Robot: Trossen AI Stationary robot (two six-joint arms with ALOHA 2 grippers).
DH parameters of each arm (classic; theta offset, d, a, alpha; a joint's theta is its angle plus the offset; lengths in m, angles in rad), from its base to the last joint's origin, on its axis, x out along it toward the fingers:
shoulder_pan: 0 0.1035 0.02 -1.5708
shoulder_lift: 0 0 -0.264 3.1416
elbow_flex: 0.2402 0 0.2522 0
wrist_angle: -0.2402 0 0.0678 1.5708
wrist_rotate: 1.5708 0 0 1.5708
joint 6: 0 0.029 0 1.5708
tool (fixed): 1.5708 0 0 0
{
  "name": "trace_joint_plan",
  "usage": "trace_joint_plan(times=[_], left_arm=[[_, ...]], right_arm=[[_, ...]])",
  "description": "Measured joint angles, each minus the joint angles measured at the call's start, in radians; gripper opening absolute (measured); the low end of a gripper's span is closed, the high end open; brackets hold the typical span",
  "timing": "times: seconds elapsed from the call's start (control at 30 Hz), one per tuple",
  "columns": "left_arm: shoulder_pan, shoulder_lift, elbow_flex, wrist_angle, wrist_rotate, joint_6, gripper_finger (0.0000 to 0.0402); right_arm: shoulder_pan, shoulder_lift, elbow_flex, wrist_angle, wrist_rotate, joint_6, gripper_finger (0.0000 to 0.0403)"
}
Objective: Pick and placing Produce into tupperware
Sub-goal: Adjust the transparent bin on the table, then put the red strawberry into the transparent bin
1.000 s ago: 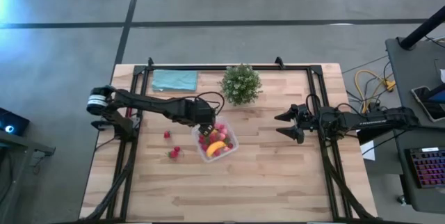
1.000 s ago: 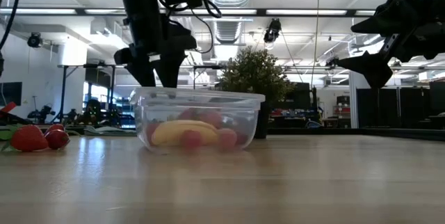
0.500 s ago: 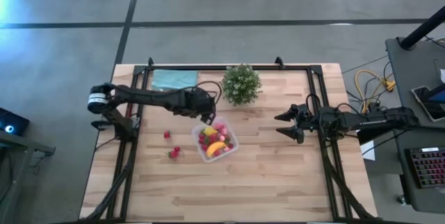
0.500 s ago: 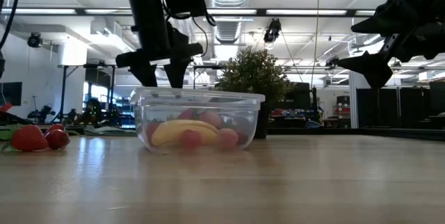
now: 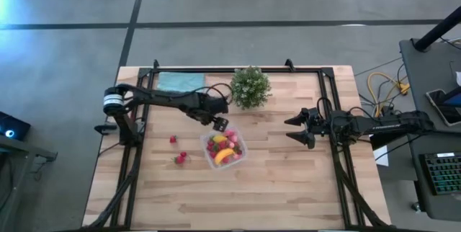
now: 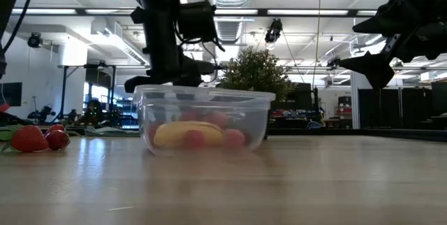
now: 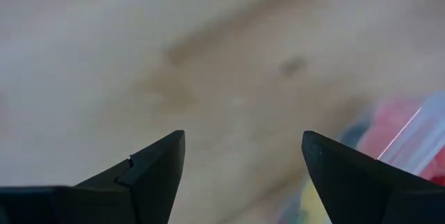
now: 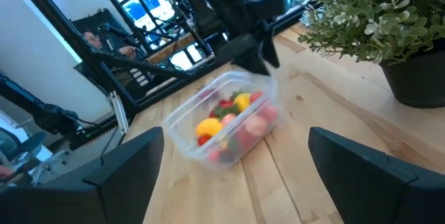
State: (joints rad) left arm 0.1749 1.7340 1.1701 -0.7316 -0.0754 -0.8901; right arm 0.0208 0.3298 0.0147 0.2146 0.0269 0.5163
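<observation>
Hovering just off the tupperware [image 5: 225,148], on its plant-side corner: left end effector [image 5: 220,123], fingers part open, nothing between them. Left wrist view confirms: both dark fingers [image 7: 149,168] apart over bare wood, clear container edge and blurred red at one side. Tupperware near table [image 5: 288,189] centre, in front of the potted plant [image 5: 250,86]. Inside: banana [image 5: 224,153], lemon [image 5: 220,138], several red and pink pieces. Low view: banana [image 6: 188,133] lying across the bottom, red pieces around it, container roughly a third full.

Loose produce on the wood, well apart from the container on the left arm's side: one small red piece [image 5: 173,140], then a red pair [image 5: 180,158] nearer the front edge. Same ones at far left of low view [image 6: 29,138]. Teal cloth [image 5: 180,82] at the back, not involved.

Right end effector [image 5: 298,128] parked on its own side, clear of the container, fingers wide, empty. Waiting.

Step, judged: between picks, drop apparently done, hand empty, next fetch not yet begun. Task mostly done, three pieces left by the look of it.

Next move calls for: swing over toward the single red piece, drop low, centre fingers either side, pinch. Tiny round piece, likely to roll or squirt out if off-centre. Then lift clear over the rim before release.
</observation>
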Motion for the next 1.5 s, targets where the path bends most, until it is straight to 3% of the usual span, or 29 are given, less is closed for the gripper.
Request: trace_joint_plan(times=[0.17,0.3,0.5,0.7,1.13,1.37,1.5], left_arm=[[-0.038,0.004,0.028,0.025,0.038,0.074,0.0276],[-0.041,-0.041,0.026,-0.012,-0.004,0.119,0.0276],[-0.039,-0.129,0.011,-0.292,-0.12,0.315,0.0276],[-0.047,-0.252,-0.067,-0.475,-0.105,0.482,0.0276],[-0.104,-0.678,-0.418,-0.322,0.022,0.423,0.0276],[-0.118,-0.733,-0.546,-0.296,0.13,0.423,0.0276],[-0.118,-0.706,-0.56,-0.276,0.113,0.425,0.0276]], right_arm=[[0.0,0.0,0.0,0.0,0.0,0.0,0.0345],[0.0,0.0,0.0,0.0,0.0,0.0,0.0348],[0.0,0.0,0.0,0.0,0.0,0.0,0.0348],[0.0,0.0,0.0,0.001,0.0,0.0,0.0347],[0.0,0.0,0.0,0.0,0.0,0.0,0.0348],[0.0,0.0,0.0,0.0,0.0,0.0,0.0346],[0.0,0.0,0.0,0.0,0.0,0.0,0.0346]])
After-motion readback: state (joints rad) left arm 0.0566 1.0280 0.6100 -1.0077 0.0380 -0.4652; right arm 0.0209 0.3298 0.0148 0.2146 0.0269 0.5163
